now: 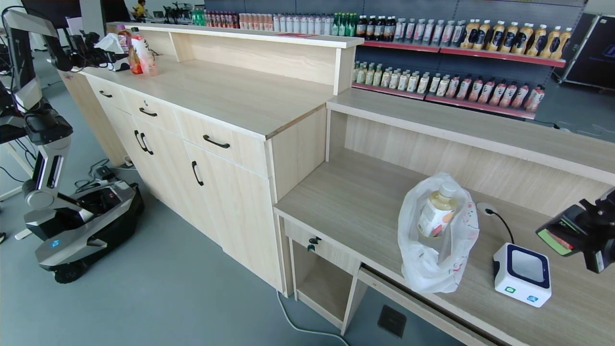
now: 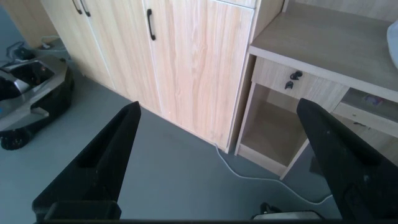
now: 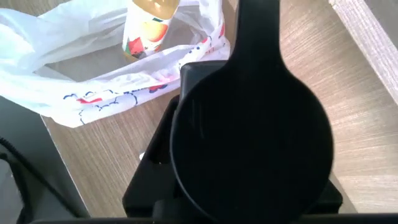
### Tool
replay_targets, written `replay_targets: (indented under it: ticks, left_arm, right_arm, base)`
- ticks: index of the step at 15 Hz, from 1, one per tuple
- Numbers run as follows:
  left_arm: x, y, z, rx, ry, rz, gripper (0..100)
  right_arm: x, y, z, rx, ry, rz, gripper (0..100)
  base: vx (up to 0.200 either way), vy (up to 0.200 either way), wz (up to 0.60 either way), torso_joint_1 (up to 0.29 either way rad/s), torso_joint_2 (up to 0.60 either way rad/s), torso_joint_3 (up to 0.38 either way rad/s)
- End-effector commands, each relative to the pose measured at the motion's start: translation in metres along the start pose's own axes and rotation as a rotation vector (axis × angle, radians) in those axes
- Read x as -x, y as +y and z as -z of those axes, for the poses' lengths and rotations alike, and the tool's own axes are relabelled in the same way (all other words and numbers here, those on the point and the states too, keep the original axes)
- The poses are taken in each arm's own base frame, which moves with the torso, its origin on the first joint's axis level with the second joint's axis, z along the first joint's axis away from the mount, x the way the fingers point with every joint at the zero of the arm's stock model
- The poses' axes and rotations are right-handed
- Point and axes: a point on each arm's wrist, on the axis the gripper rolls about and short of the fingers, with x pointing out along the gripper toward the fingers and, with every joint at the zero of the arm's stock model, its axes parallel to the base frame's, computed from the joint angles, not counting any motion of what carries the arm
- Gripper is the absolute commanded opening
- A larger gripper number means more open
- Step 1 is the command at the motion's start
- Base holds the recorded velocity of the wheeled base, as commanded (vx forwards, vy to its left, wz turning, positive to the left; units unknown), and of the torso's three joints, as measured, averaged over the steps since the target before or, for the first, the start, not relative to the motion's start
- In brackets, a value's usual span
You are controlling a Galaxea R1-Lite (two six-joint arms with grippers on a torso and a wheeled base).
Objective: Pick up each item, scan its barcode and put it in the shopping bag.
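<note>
A white plastic shopping bag (image 1: 435, 254) stands on the low wooden desk (image 1: 355, 202) with a pale drink bottle (image 1: 436, 211) upright inside it. To its right sits a white and blue barcode scanner (image 1: 522, 274). My right gripper (image 1: 579, 233) hovers at the far right above the desk, beyond the scanner; a green and red edge shows at its end. In the right wrist view a black round shape (image 3: 249, 130) hides the fingers, with the bag (image 3: 93, 81) and bottle (image 3: 149, 25) behind it. My left gripper (image 2: 217, 162) is open over the grey floor, with nothing between its fingers.
A tall counter with drawers (image 1: 216, 91) runs to the left, with bottles and a bag (image 1: 137, 50) at its far end. Another robot (image 1: 57, 192) stands on the floor at the left. Shelves of drinks (image 1: 456, 57) line the back wall. A cable (image 1: 307, 322) lies under the desk.
</note>
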Motion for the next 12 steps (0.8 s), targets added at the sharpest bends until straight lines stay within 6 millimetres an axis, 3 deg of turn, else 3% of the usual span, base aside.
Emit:
replay_targets:
  ticks: [1, 4, 7, 12]
  left_arm:
    - [0.000, 0.000, 0.000, 0.000, 0.000, 0.000, 100]
    - [0.000, 0.000, 0.000, 0.000, 0.000, 0.000, 100]
    - [0.000, 0.000, 0.000, 0.000, 0.002, 0.000, 100]
    - [0.000, 0.000, 0.000, 0.000, 0.000, 0.000, 100]
  right_arm:
    - [0.006, 0.005, -0.016, 0.072, -0.062, 0.008, 0]
    - [-0.005, 0.009, -0.022, 0.093, -0.111, -0.026, 0]
    - [-0.029, 0.028, -0.019, 0.035, -0.111, -0.157, 0]
    - [-0.069, 0.054, 0.019, -0.060, 0.011, -0.322, 0]
  base:
    - [0.000, 0.000, 0.60, -0.002, 0.00, 0.007]
    - [0.000, 0.000, 0.60, 0.002, 0.00, 0.001]
    - [0.000, 0.000, 0.00, 0.000, 0.00, 0.000]
    - [0.000, 0.000, 0.00, 0.000, 0.00, 0.000]
